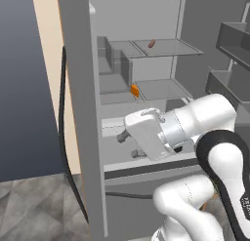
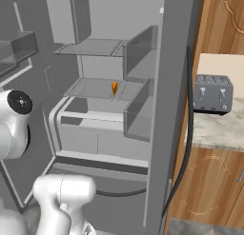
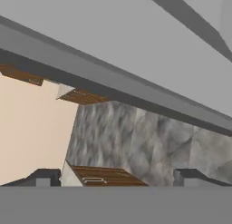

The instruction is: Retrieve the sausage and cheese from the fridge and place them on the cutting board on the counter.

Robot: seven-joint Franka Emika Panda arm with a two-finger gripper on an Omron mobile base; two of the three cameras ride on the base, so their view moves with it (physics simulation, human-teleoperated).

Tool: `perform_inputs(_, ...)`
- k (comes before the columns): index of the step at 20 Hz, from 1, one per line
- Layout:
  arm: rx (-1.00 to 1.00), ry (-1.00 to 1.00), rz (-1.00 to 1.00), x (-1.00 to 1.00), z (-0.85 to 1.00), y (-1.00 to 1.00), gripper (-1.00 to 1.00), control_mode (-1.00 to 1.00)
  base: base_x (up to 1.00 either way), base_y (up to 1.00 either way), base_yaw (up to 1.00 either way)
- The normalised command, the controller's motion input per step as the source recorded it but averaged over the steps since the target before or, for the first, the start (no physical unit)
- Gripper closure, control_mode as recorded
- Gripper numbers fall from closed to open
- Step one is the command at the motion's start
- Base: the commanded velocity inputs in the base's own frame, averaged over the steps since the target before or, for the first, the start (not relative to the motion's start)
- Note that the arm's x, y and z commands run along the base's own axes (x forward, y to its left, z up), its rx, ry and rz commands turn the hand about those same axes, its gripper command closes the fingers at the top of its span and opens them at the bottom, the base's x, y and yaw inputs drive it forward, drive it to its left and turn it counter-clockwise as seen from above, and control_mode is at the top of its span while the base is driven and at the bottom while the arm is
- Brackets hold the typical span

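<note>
Fridge (image 1: 80,113) stands open in the left base view, sausage (image 1: 152,43) on its upper shelf, cheese (image 1: 135,91) on the shelf below; gripper (image 1: 130,144) hangs empty, jaws wide, below the cheese. Right base view: cheese (image 2: 114,88) inside, toaster (image 2: 212,93) right of the fridge. Hand view: fingertips (image 3: 45,177) spread.

Flat even render light, slightly soft

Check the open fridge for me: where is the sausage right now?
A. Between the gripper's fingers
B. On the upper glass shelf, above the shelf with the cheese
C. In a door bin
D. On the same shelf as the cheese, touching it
B. In the left base view the sausage lies on the upper shelf of the fridge, while the cheese sits one shelf lower; the gripper is open and empty.
</note>
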Motion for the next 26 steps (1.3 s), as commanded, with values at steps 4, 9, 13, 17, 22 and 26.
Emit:
perform_inputs(4, -0.2, -0.02, -0.17, -0.28, -0.06, -0.68, -1.0, -1.0, 0.0, 0.0, 0.0)
perform_inputs(9, -0.32, 0.01, -0.37, -0.13, 0.0, -0.99, -1.0, -1.0, 0.0, 0.0, 0.0)
perform_inputs(13, -0.35, 0.01, -0.41, -0.02, 0.0, -0.8, -1.0, -1.0, 0.0, 0.0, 0.0)
perform_inputs(17, -0.42, 0.0, -0.09, 0.48, 0.0, -0.2, -1.0, -1.0, 0.0, 0.0, 0.0)
perform_inputs(22, -0.46, 0.0, 0.0, 0.35, -0.01, -0.09, -1.0, -1.0, 0.0, 0.0, 0.0)
perform_inputs(26, -0.34, -0.23, 0.0, -0.03, -0.16, -0.4, -1.0, -1.0, 0.0, 0.0, 0.0)
